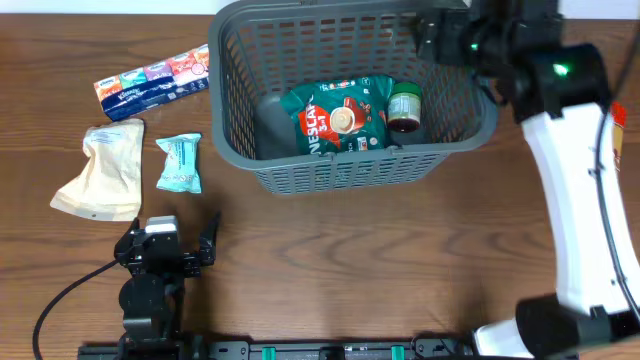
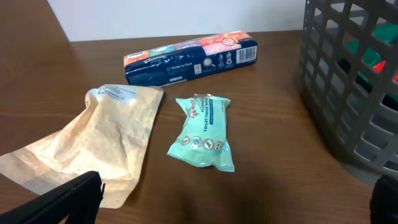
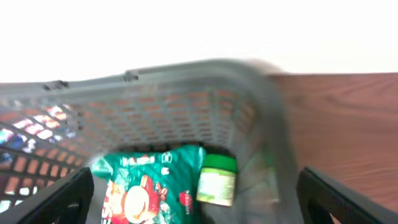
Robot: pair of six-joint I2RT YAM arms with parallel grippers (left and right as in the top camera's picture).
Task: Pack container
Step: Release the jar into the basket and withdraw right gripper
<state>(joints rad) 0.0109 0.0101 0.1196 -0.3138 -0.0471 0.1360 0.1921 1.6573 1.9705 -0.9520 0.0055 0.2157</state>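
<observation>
One wooden table (image 1: 350,270) fills the overhead view. One dark grey lattice container (image 1: 340,175) sits at its far middle, back rim close to the table's far edge.

Two grippers are in view. The right gripper (image 3: 196,186) hangs over the container's far right corner, fingers spread wide, grasping nothing. The left gripper (image 2: 236,202) sits low near the table's front left, also spread wide and empty, apart from every packet.

Two items lie inside the container: one green coffee packet (image 1: 340,118), and one green-lidded jar (image 1: 404,108) just beside it on the right.

Three packets lie outside, left of the container: one beige pouch (image 1: 103,170), one long tissue pack (image 1: 150,82) behind it, and one small teal wipes packet (image 1: 180,163) beside the pouch. Bare wood stretches from the container's near wall to the front edge.
</observation>
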